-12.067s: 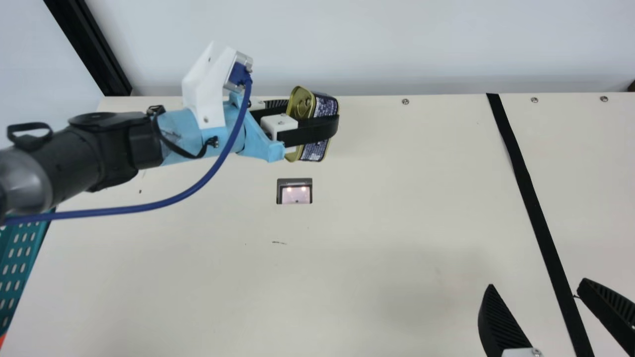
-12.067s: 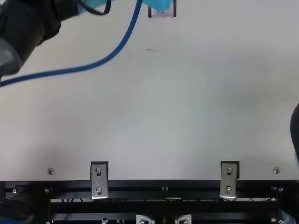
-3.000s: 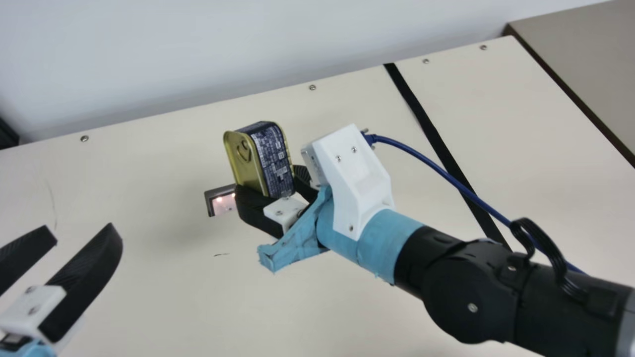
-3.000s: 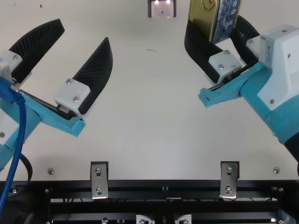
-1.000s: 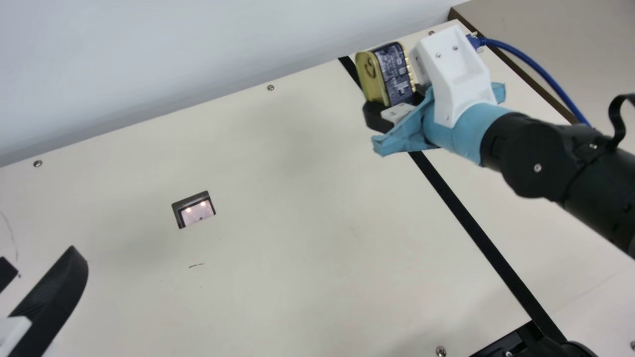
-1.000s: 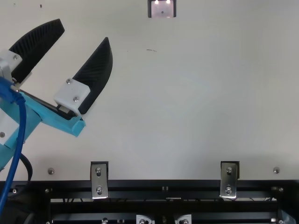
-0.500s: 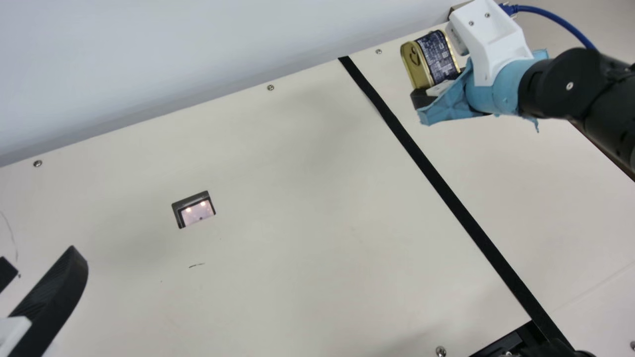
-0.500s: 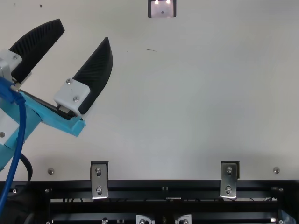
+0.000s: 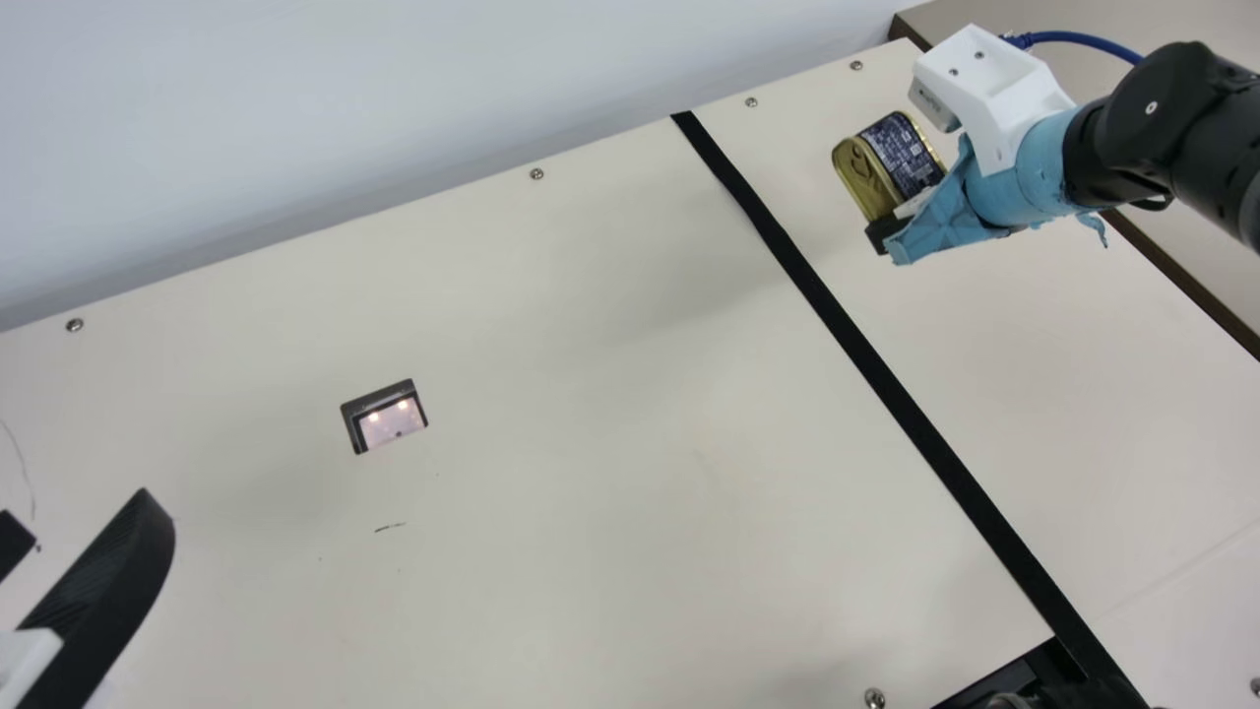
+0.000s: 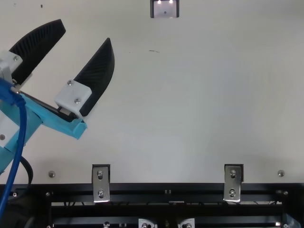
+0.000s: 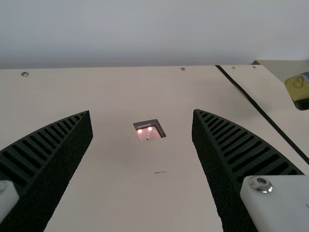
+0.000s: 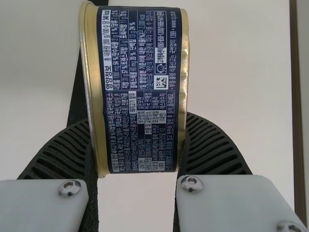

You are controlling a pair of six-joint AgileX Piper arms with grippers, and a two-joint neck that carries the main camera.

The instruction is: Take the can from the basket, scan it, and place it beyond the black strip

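1. Your right claw is closed around the can, its ribbed fingers parted only by the can's thickness. In the right wrist view you see one finger against the lid side and the other against the opposite side.
2. Between those fingers, the can leans in the main view, its gold lid turned toward the strip side. Its dark blue printed side faces your right wrist camera. You can't tell whether its lower edge touches the table.
3. Just outside the claw, a white camera mount sits on the wrist, with a blue cable running from it.
4. Near the claw, on its scanner side, the black strip slants across the cream table. You have both claw and can on the far side of it.
5. Off the claw's other side lies a tan surface with a dark edge.
6. Well apart from the claw, across the strip, is the lit scanner window.
7. Farthest out, past the scanner, your left claw stands wide open, with bare table between its fingers.
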